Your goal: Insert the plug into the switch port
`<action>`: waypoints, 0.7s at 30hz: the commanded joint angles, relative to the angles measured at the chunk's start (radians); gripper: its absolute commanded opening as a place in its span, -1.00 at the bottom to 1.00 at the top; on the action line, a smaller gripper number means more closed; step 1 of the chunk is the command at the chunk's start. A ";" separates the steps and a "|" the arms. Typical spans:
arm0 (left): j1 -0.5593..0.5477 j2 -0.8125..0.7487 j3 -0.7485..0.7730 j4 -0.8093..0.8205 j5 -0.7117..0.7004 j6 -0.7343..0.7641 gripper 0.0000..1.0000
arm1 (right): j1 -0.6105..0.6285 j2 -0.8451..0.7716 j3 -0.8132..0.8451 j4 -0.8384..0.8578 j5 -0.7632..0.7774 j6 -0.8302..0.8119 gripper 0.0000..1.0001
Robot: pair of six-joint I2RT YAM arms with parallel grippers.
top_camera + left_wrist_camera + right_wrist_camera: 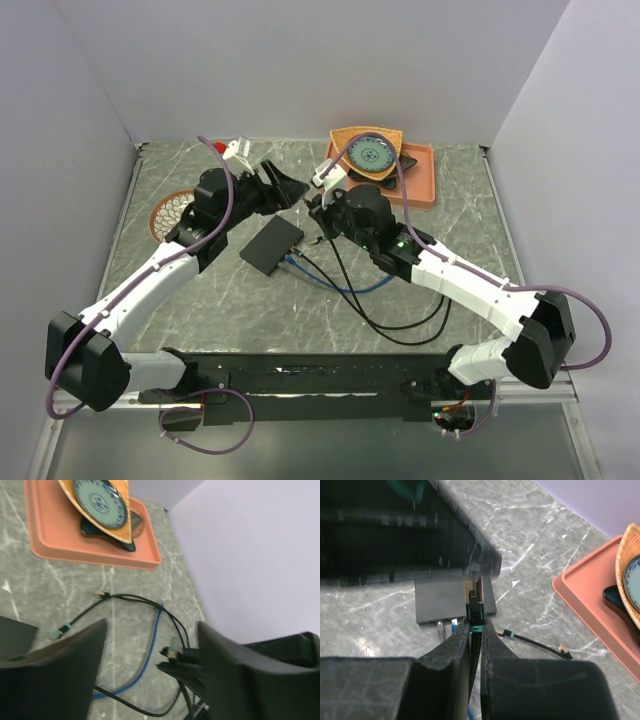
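Observation:
The switch (pixel 272 245) is a flat matte-black box lying on the marble table; its ports are on the thin edge facing my arms. In the right wrist view the switch (pixel 440 600) has a grey and a blue cable (pixel 453 625) plugged into that edge. My right gripper (pixel 476 626) is shut on a black plug with teal bands (pixel 474 611), held above the table, pointing toward my left gripper. My left gripper (pixel 288 187) is open and empty, hovering above and behind the switch. In the left wrist view, the left gripper (pixel 150 630) frames the held plug (pixel 172 653).
An orange tray (pixel 422 182) at the back right holds a wooden bowl with a blue patterned plate (pixel 368 153). A woven coaster (pixel 170 212) lies at the left. Loose black cables (pixel 400 325) and a blue cable (pixel 345 287) trail from the switch. A spare plug end (pixel 564 651) lies on the table.

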 commanded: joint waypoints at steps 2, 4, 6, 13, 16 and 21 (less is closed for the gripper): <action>0.028 -0.023 0.012 0.037 -0.027 0.018 0.82 | 0.000 -0.074 -0.024 0.006 0.003 -0.019 -1.00; 0.045 -0.032 0.002 0.035 -0.032 0.023 0.97 | 0.001 -0.091 -0.047 0.003 0.000 -0.020 -1.00; 0.057 -0.046 -0.002 0.020 -0.052 0.035 0.99 | 0.000 -0.108 -0.070 -0.006 0.001 -0.023 -1.00; 0.126 -0.078 -0.048 -0.005 -0.099 0.064 0.93 | -0.002 -0.141 -0.110 -0.035 -0.002 -0.036 -1.00; 0.152 -0.071 -0.052 -0.017 -0.093 0.069 0.92 | 0.000 -0.135 -0.109 -0.052 -0.016 -0.040 -1.00; 0.172 -0.038 -0.051 -0.031 -0.096 0.084 0.93 | -0.002 -0.097 -0.095 -0.064 -0.028 -0.043 -1.00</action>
